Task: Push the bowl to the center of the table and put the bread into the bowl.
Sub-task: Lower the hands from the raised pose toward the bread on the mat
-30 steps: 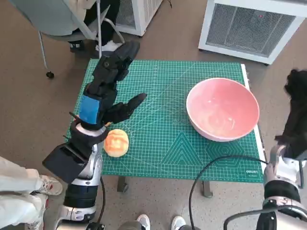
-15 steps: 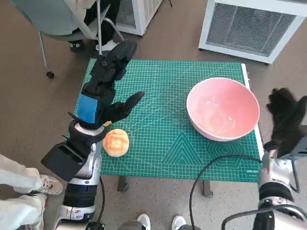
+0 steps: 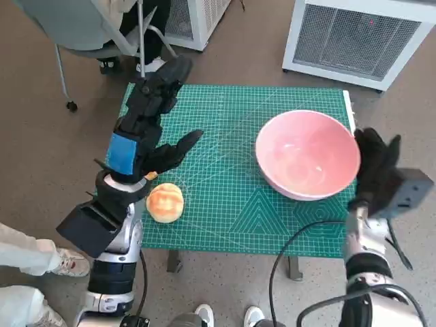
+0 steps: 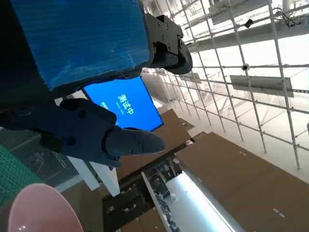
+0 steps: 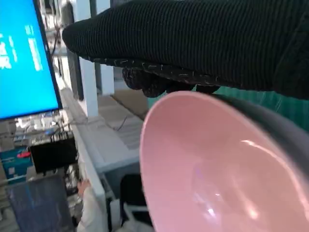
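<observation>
A wide pink bowl stands on the right part of the green cutting mat; it also fills the right wrist view and shows as a rim in the left wrist view. My gloved right hand presses flat against the bowl's right side, fingers up, holding nothing. A round golden bread roll lies near the mat's front left edge. My left hand hovers above the mat just behind the bread, fingers spread, empty.
A white cabinet with a mesh front stands behind the table on the right. A chair and a person's legs are behind on the left. A black cable hangs in front of the table.
My right hand has swung in from the table's right edge onto the bowl's side. The bowl has slid a little to the left. The left hand and bread have barely moved.
</observation>
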